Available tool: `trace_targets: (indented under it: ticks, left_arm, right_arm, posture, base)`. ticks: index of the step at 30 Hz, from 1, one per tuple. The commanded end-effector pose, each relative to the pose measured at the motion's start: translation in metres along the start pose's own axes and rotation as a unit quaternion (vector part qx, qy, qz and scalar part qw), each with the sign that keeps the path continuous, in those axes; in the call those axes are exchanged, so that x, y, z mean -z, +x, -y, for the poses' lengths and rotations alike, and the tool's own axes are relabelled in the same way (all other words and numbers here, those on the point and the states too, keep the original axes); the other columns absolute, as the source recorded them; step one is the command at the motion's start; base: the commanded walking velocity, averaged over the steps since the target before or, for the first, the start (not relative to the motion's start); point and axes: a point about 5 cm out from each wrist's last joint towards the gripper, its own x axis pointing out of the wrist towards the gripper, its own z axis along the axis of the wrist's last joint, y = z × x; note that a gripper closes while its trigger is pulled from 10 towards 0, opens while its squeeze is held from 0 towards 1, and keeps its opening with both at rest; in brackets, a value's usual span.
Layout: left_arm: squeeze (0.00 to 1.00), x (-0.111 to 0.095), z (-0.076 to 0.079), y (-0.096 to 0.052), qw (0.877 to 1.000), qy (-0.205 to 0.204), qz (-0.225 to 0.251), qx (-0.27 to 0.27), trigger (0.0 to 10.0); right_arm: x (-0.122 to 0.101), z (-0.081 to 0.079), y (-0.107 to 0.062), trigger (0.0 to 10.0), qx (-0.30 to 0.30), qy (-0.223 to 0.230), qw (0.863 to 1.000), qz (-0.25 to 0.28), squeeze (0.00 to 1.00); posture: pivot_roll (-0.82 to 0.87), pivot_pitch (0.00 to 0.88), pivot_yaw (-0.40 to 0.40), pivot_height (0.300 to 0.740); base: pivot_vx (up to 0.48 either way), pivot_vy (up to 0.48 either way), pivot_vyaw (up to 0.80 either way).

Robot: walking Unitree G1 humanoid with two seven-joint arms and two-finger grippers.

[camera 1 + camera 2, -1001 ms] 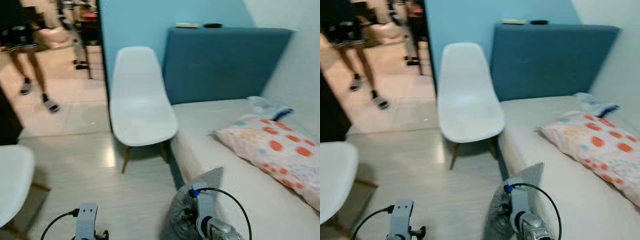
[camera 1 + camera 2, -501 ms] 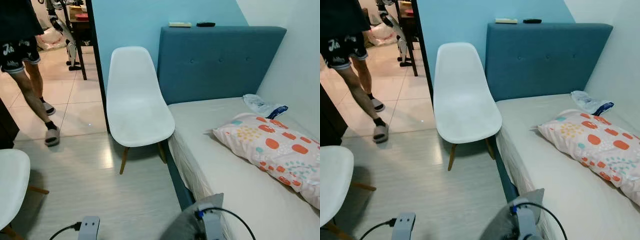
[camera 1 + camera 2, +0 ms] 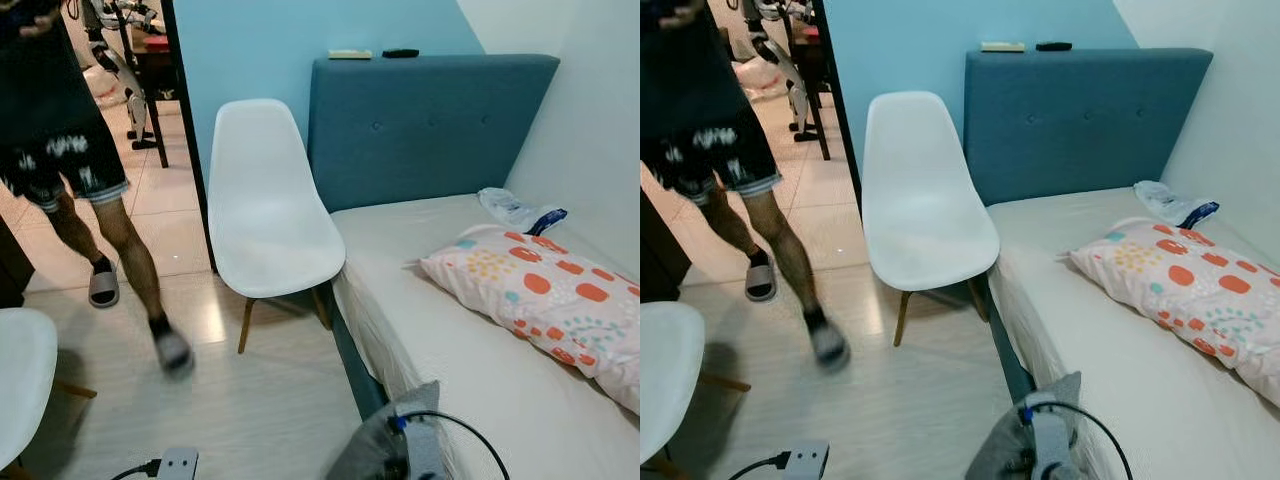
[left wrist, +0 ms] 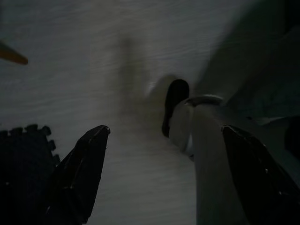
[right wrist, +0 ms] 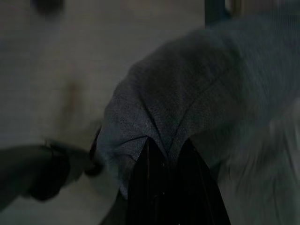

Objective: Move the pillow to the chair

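A white pillow with orange and teal dots lies on the bed at the right. The white shell chair stands beside the bed, its seat bare. My right gripper hangs low by the bed's corner, shut on a fold of grey fabric. That grey piece looks like a soft cushion or cloth, and I cannot tell which. My left gripper hangs open over the floor, holding nothing.
A person in dark shorts and sandals walks across the floor left of the chair. A second white chair stands at the near left. The blue headboard carries small items on top. A plastic bag lies by the wall.
The person has stepped from the doorway into the room, closer to me. The camera has steadied and shifted a little. Both arms stay low.
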Motion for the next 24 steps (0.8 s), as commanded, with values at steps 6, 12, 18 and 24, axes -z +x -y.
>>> trace_targets:
  ticks: [6, 12, 18, 24]
  left_arm:
    - [0.00, 0.002, 0.005, 0.000, 1.000, 0.015, -0.010, 0.012, 10.0]
    - [0.00, 0.002, 0.005, 0.000, 1.000, 0.019, -0.011, 0.015, 10.0]
    - [0.00, 0.004, 0.006, 0.000, 1.000, 0.021, -0.013, 0.018, 10.0]
    - [0.00, 0.005, 0.007, 0.000, 0.999, 0.022, -0.015, 0.019, 10.0]
  right_arm:
    - [-0.067, -0.007, 0.006, 10.0, -0.027, -0.008, 0.991, 0.132, 0.00]
    - [-0.115, -0.010, 0.002, 10.0, -0.039, -0.028, 0.975, 0.218, 0.00]
    - [-0.170, 0.000, -0.011, 10.0, 0.016, -0.090, 0.949, 0.303, 0.00]
    - [-0.213, -0.004, -0.027, 10.0, -0.001, -0.102, 0.919, 0.380, 0.00]
  posture:
    - [0.01, 0.000, -0.045, 0.740]
    - [0.01, 0.000, -0.043, 0.740]
    - [0.01, 0.000, -0.043, 0.740]
    - [0.01, 0.000, -0.047, 0.740]
  base:
    - [0.311, 0.000, 0.00]
    - [0.329, 0.000, 0.00]
    - [0.344, 0.000, 0.00]
    - [0.348, 0.000, 0.00]
